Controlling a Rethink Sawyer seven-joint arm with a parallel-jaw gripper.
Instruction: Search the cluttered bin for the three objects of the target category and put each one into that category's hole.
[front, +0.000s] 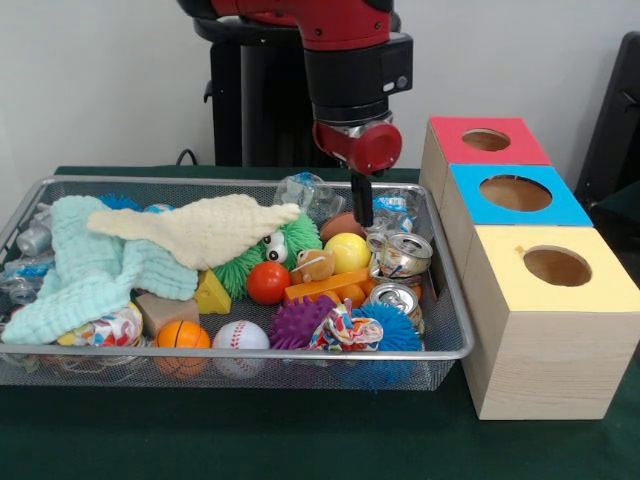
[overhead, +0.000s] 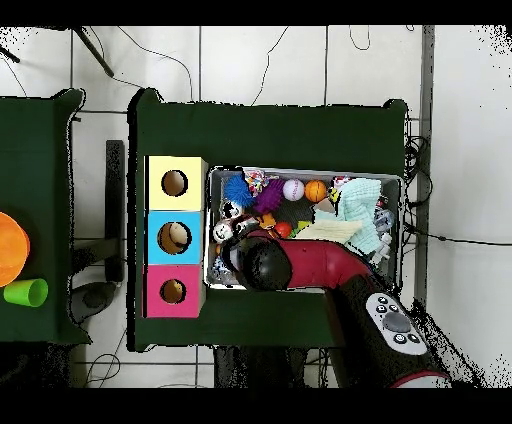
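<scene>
The wire mesh bin (front: 240, 182) lies across the table, full of clutter; it also shows in the overhead view (overhead: 300, 170). A tan-brown plush animal (front: 315, 265) with a paler muzzle lies in the bin's middle right, next to a yellow ball (front: 347, 252). No other plush animal shows. My gripper (front: 362, 215) hangs into the back right of the bin, shut, its tips beside a brown rounded thing (front: 342, 225), just behind the yellow ball. The red-topped box's hole (front: 486, 140) is at the far right, at the lower left in the overhead view (overhead: 173, 291). The arm hides the gripper in the overhead view.
Blue-topped (front: 515, 192) and yellow-topped (front: 556, 266) boxes stand nearer the camera. In the bin: a green hairy ball with eyes (front: 285, 245), a mint cloth (front: 85, 270), a cream cloth (front: 205, 228), two cans (front: 405, 255), several balls, spiky balls (front: 298, 322).
</scene>
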